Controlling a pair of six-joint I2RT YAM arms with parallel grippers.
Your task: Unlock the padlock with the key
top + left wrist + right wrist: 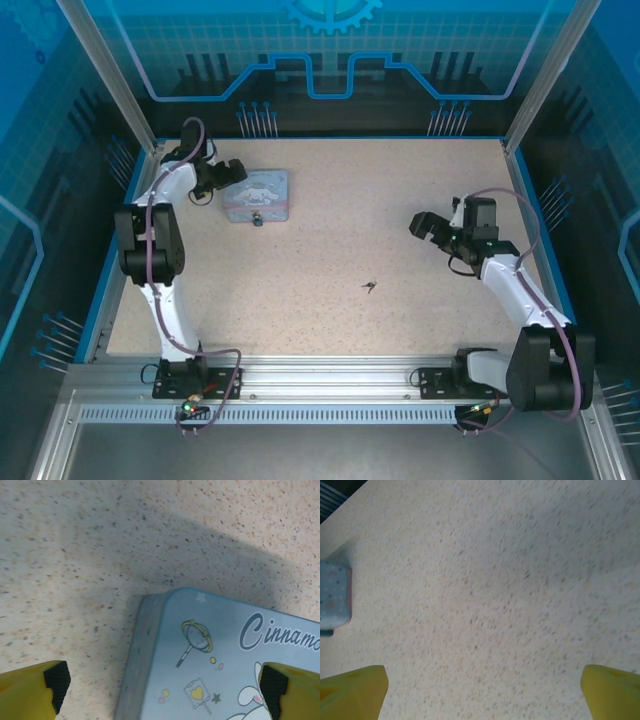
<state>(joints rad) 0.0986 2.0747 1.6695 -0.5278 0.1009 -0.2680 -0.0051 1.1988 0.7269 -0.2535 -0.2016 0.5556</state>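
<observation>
The tiny dark padlock (257, 220) hangs at the near edge of a pale blue tin (256, 194) at the back left of the table. Near the table's middle the key (370, 287) lies as a small dark speck. My left gripper (236, 172) is open at the tin's left end; in the left wrist view its yellow fingertips (35, 687) straddle the tin's corner (200, 660) with nothing gripped. On the right side my right gripper (425, 226) is open above bare table, right of and beyond the key. Its wrist view shows wide-set fingertips (355, 690) over speckled tabletop.
A blue rim (330, 139) and metal posts border the speckled table. The tin's corner (334, 600) shows at the left edge of the right wrist view. Open tabletop lies between the tin, the key and the right gripper.
</observation>
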